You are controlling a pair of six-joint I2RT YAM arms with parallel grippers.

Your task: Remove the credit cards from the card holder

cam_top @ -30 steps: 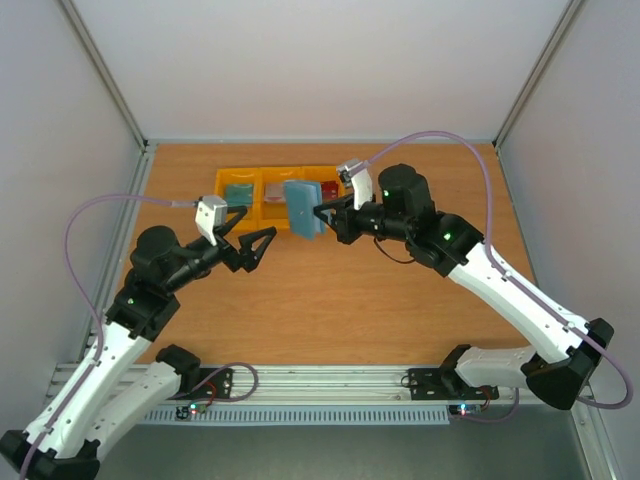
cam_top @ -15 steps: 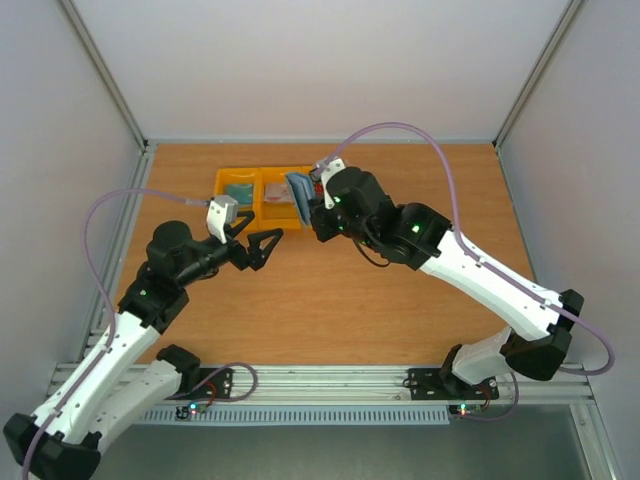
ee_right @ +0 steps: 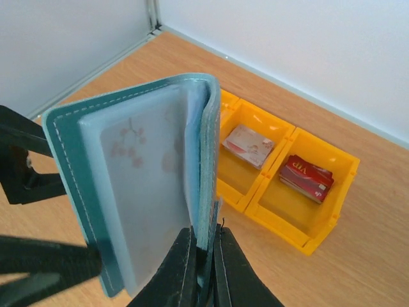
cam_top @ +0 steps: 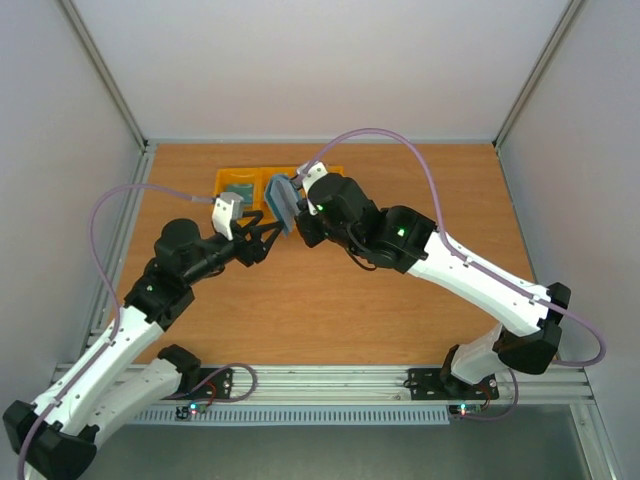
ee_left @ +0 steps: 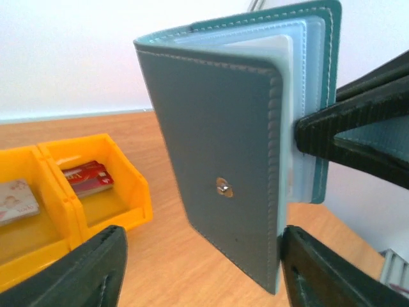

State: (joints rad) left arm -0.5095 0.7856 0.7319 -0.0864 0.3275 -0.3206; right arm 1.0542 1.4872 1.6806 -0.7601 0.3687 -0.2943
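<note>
Teal and stitched, the card holder (ee_left: 217,173) is standing upright in the air, just near of the yellow bins (ee_right: 281,224). The right hand (ee_right: 201,256) is pinching its edge tight, presenting the cover. The left hand (ee_left: 201,243), gaping and empty, is straddling that cover, probably to spread it.

The teal rectangular folding card holder (cam_top: 283,200) stands upright off the table, on the near side of the row of yellow plastic bins (cam_top: 228,176). Red plastic cards (ee_right: 305,176) lie in the row's right-end bin, and a whitish card (ee_right: 248,144) lies in the bin just left of it.
</note>
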